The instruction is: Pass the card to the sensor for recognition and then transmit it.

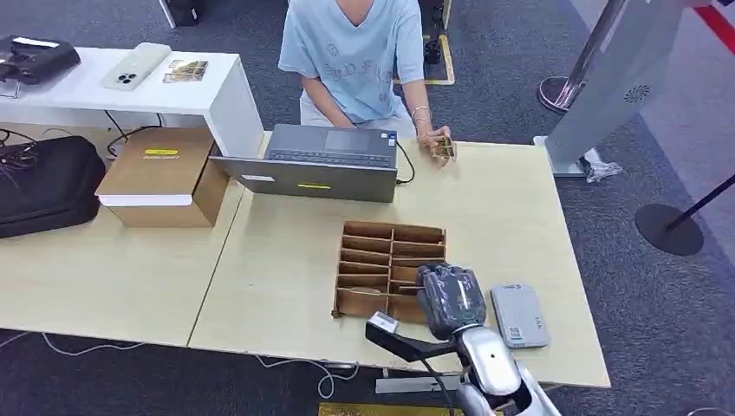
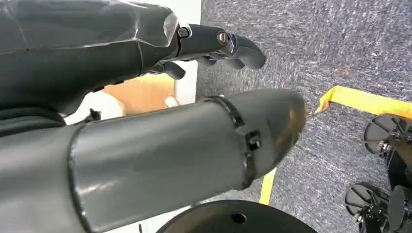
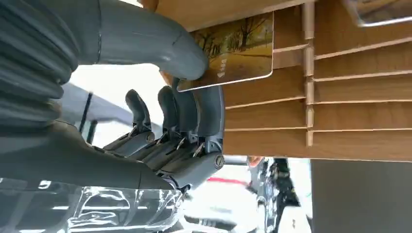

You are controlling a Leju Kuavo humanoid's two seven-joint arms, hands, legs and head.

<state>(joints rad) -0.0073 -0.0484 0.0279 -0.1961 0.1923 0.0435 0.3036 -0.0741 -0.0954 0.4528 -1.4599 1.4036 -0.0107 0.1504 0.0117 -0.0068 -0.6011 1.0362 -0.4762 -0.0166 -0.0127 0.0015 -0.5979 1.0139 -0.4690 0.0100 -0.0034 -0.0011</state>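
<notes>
Right hand: where it rests over the wooden divider tray (image 1: pixel 388 260) on the counter (image 1: pixel 286 260), we see our right hand (image 3: pixel 187 104) pinching the card (image 3: pixel 233 53) between thumb and fingers.
Card: at the tray's slots.
Sensor: the grey reader (image 1: pixel 518 315) lies just beside the tray.
Left hand: our left hand (image 2: pixel 145 53) holds nothing, fingers loosely extended.
Person: a hand (image 1: pixel 440 143) holds cards beside the laptop (image 1: pixel 321 160).

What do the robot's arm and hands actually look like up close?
The right arm is smooth silver metal with a black bracket and a thin black cable beside it. The right hand wears a dark grey glossy cover, with a ribbed grey cuff, a thick grey thumb and darker jointed fingers. The left hand looks alike.
</notes>
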